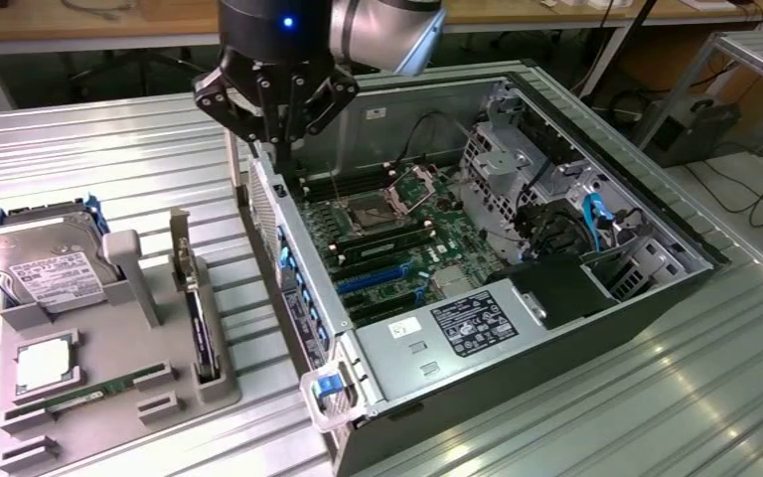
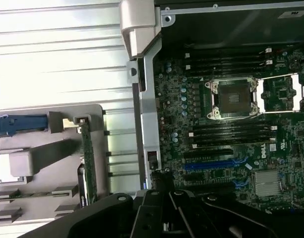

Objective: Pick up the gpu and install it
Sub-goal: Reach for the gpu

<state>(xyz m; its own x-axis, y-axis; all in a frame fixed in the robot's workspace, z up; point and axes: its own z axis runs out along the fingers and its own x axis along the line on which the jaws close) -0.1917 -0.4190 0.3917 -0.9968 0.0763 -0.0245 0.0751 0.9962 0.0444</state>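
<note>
The gpu (image 1: 199, 316), a thin black card with a silver end bracket, stands on edge in a grey holder tray (image 1: 156, 397) on the exterior view's left. In the wrist view the gpu (image 2: 88, 163) shows edge-on beside the case. My gripper (image 1: 275, 147) hangs shut and empty over the far end of the left wall of the open computer case (image 1: 305, 298), well above and beyond the card. Inside the case lies the motherboard with its blue expansion slots (image 1: 375, 283) (image 2: 211, 164) bare.
The tray also holds a silver hard drive (image 1: 37, 266), a green memory stick (image 1: 90, 388) and a square chip (image 1: 44, 363). The case holds a power supply (image 1: 475, 323), a drive cage (image 1: 515, 149) and cables. Everything rests on a slatted metal table (image 1: 116, 159).
</note>
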